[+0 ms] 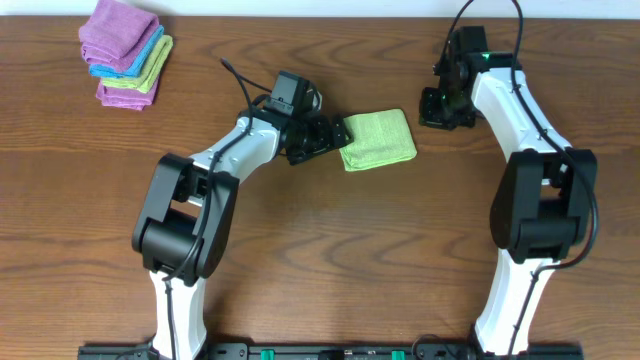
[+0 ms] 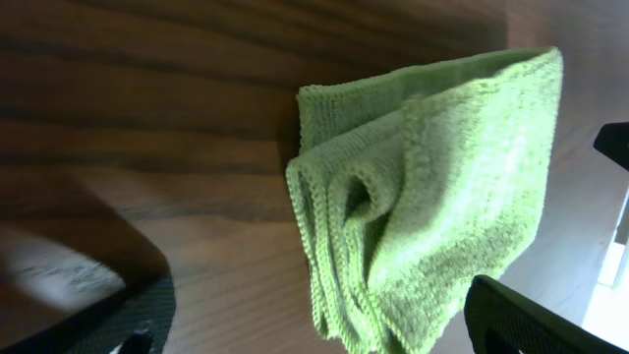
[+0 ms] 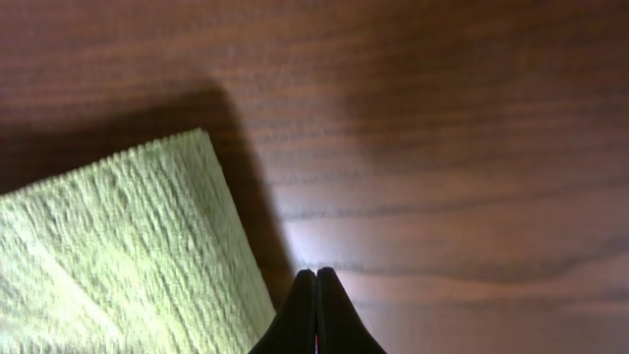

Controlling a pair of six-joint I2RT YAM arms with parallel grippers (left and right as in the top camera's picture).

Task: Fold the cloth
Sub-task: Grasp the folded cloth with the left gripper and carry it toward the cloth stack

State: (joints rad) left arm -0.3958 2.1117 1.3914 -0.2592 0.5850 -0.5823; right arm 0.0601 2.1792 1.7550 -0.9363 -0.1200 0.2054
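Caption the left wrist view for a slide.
Lime-green cloth, folded into layers, lying on the dark wooden table.

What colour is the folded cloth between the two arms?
The cloth is plain lime green, no pattern; best seen in the left wrist view.

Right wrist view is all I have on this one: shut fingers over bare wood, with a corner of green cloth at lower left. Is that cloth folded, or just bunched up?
Observer: Folded. From overhead the cloth is a compact rectangle, and the left wrist view shows several stacked layers along one edge.
Operator: Is the other arm gripping it?
Observer: No. The left gripper sits at the cloth's left edge with its jaws wide open, and nothing is pinched between them.
Operator: Any other cloths around?
Observer: Yes, a stack of folded cloths, purple, blue and green, lies near the far left corner of the overhead view, well apart from both arms.
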